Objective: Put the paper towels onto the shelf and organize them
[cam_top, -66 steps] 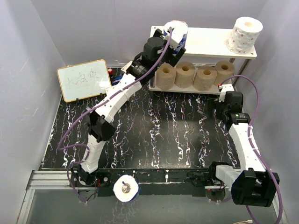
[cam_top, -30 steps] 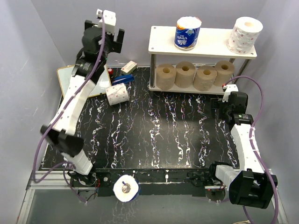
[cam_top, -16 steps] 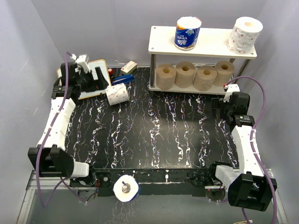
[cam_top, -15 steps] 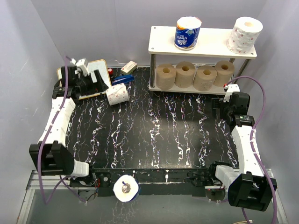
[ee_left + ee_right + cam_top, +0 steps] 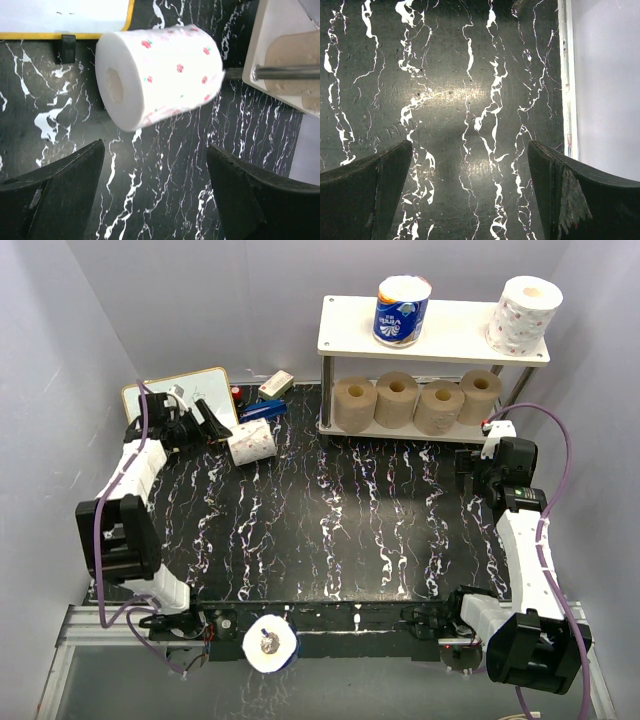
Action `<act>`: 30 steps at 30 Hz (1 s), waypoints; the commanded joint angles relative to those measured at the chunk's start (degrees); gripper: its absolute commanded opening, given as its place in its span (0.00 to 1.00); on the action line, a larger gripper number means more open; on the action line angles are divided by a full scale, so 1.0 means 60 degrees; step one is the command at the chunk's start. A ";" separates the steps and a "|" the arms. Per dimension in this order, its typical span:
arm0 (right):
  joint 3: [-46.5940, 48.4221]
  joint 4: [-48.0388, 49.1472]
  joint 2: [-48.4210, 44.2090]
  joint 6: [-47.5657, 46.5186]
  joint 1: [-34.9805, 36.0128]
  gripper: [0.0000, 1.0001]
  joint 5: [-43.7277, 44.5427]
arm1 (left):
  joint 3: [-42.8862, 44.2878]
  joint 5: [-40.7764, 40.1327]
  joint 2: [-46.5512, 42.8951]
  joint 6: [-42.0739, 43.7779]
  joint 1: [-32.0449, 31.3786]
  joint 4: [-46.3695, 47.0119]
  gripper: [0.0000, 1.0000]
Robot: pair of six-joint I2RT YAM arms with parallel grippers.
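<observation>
Four tan rolls (image 5: 397, 400) sit on the shelf's (image 5: 450, 335) lower board, with a blue-wrapped roll (image 5: 402, 310) and a white patterned roll (image 5: 523, 312) on top. A red-printed white roll (image 5: 160, 75) lies sideways by the whiteboard (image 5: 180, 405). The left gripper (image 5: 155, 145) is just beside it, jaws wide and empty. The right gripper (image 5: 470, 145) gapes empty over the black marbled table (image 5: 350, 520).
</observation>
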 commanded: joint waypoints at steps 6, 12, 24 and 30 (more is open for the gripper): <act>-0.0018 0.0421 -0.0087 -0.0089 -0.0056 0.98 -0.0011 | 0.0674 -0.0141 0.1538 -0.0519 -0.0070 0.0838 0.76; -0.0011 0.0414 -0.0059 -0.0069 -0.0088 0.98 0.0017 | 0.1343 -0.0155 0.2224 -0.0332 -0.0299 0.0767 0.73; -0.0011 0.0417 -0.0104 -0.0077 -0.0167 0.98 0.0030 | 0.1473 -0.0321 0.2708 -0.0568 -0.0649 0.1130 0.68; -0.0011 0.0384 -0.0139 -0.0092 -0.0173 0.98 -0.0039 | 0.1421 -0.0475 0.2838 -0.0694 -0.0801 0.1348 0.68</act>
